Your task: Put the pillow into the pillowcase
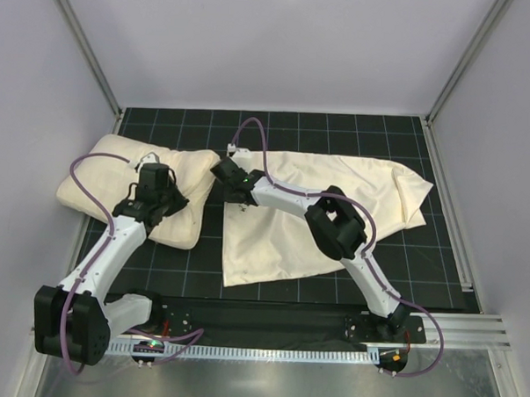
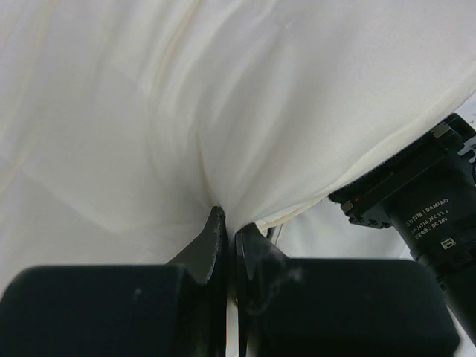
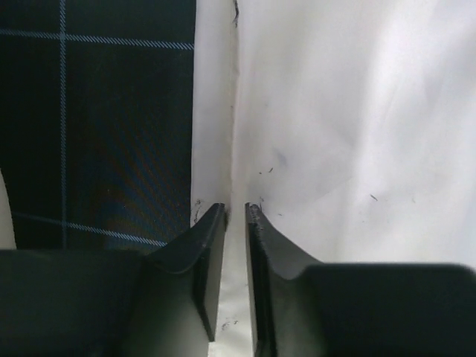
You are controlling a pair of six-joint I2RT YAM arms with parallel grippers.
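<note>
Beside the pillow (image 2: 223, 111), a "DAMIAO" motor (image 2: 420, 212)

surface: black mat (image 1: 277, 129) with a thin pale grid, covering the table from the far wall to the near rail | walls: plain pale panels (image 1: 281, 41) far, left and right | frame: aluminium posts far-left (image 1: 83, 41) and far-right (image 1: 469, 58) | near edge: slotted white strip (image 1: 267, 350), bare metal sheet (image 1: 283, 384) nearer | near right: aluminium rails (image 1: 470, 329)
</note>
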